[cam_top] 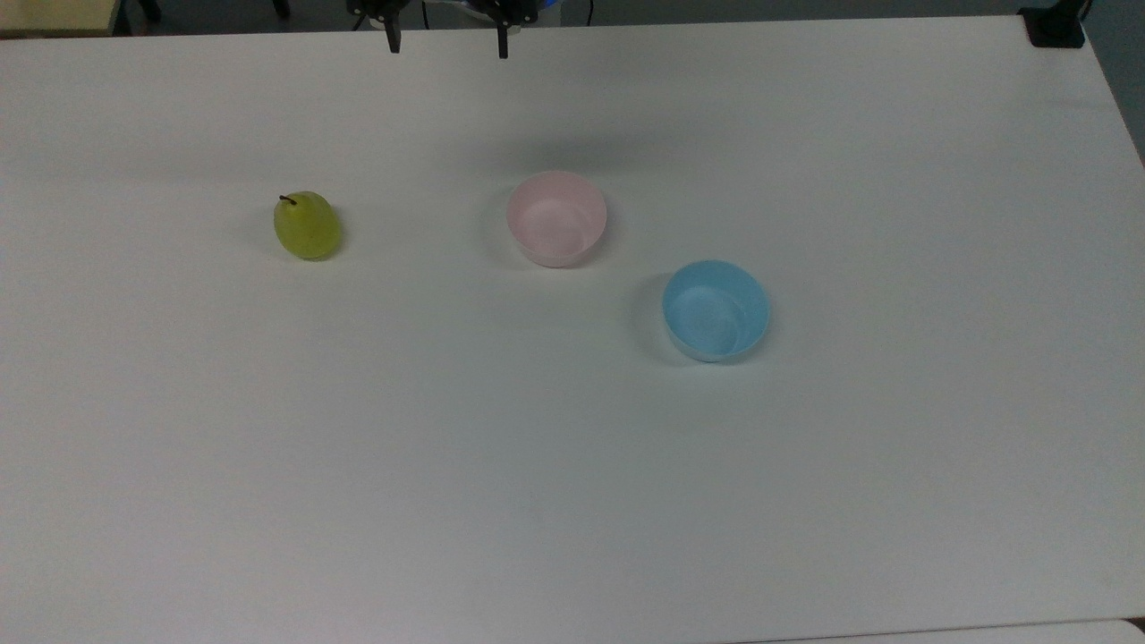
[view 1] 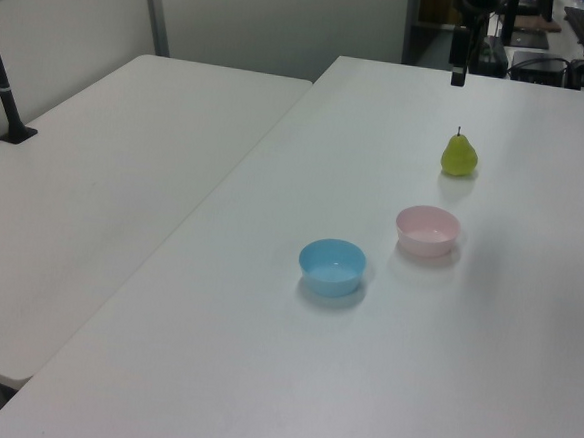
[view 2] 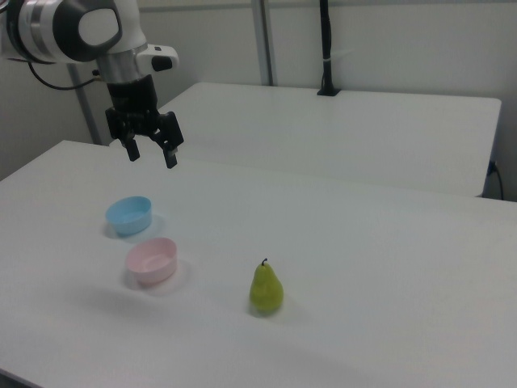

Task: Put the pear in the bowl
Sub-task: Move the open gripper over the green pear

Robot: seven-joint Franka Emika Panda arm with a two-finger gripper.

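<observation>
A yellow-green pear (cam_top: 307, 225) (view 1: 459, 156) (view 2: 266, 288) with a short dark stem stands alone on the white table (cam_top: 501, 465). The pale pink bowl (cam_top: 556, 219) (view 1: 427, 231) (view 2: 151, 261) sits upright with nothing in it, to the pear's right in the top view. My gripper (cam_top: 447, 45) (view 2: 151, 154) hangs open high above the table, at the top view's upper edge, well away from the pear and the bowl. Nothing is between its fingers.
A light blue bowl (cam_top: 716, 310) (view 1: 332, 267) (view 2: 129, 215) sits beside the pink one. A second white table (view 1: 93, 195) (view 2: 339, 129) adjoins this one. A black post (view 1: 3, 79) (view 2: 326, 48) is clamped to that table, and another clamp (cam_top: 1055, 25) sits at a corner.
</observation>
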